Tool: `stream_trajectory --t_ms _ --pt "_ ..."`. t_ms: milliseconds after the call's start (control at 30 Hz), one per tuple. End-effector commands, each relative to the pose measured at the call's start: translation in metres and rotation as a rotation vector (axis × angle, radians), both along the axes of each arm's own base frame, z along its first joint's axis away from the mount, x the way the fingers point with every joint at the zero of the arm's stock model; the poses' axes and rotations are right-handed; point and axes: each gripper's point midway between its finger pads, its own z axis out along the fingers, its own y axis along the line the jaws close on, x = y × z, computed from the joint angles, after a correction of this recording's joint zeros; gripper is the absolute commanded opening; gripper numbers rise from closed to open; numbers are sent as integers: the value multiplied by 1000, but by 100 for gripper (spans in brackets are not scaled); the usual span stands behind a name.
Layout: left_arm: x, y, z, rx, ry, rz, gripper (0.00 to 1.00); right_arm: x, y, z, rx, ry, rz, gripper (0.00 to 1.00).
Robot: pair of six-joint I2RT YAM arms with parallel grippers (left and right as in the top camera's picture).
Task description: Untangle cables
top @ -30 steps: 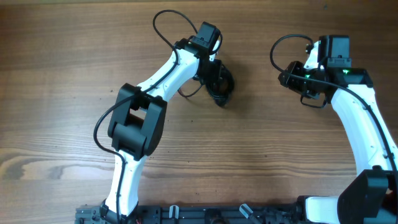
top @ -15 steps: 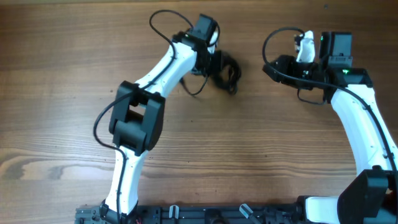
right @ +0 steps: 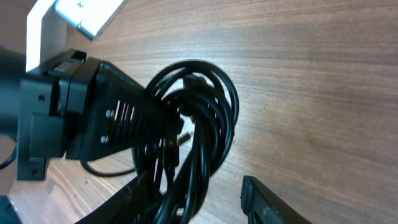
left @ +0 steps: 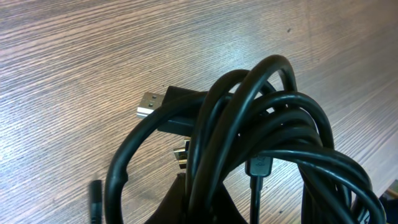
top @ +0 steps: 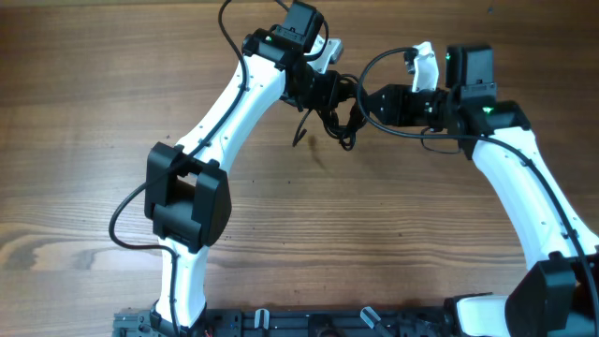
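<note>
The cables (top: 343, 112) are a bundle of thin black cords in loops, held just above the wooden table. My left gripper (top: 326, 92) is shut on the bundle's left side; a loose end (top: 299, 138) hangs down. In the left wrist view the loops (left: 273, 118) fill the frame above the gripper (left: 205, 202), and a flat metal plug (left: 148, 104) sticks out. My right gripper (top: 371, 101) is open at the bundle's right side. In the right wrist view its fingers (right: 205, 202) straddle the lower loops (right: 214, 118), with the left gripper (right: 118, 118) opposite.
The wooden table (top: 94, 187) spreads all round. Thick black arm cables (top: 229, 28) (top: 374, 64) arch over the left wrist and the right wrist. A black rail (top: 309, 323) runs along the front edge.
My left gripper has carried the bundle up and to the right. My right arm has swung left, and its open fingers have reached the bundle.
</note>
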Motion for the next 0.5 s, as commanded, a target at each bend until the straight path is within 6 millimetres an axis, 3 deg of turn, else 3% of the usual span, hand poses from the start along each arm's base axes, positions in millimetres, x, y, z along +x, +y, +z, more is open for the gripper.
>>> stream_trajectory --t_ms 0,133,200,267,333,467 --pt "-3 -10 19 -76 -25 -56 4 12 8 -16 -23 19 -16 48" --pt "-5 -17 23 -118 -12 -70 4 18 13 -36 0 71 -22 31" --pt "-5 -17 23 -117 -14 -69 4 19 16 -31 17 57 -9 4" --pt "2 -8 17 -57 -39 -35 4 22 11 -13 39 8 -15 4" --pt "18 15 7 67 -50 138 4 20 -2 21 84 -64 -26 4" --pt "31 35 3 157 -76 277 4 -9 -16 89 292 -153 79 4"
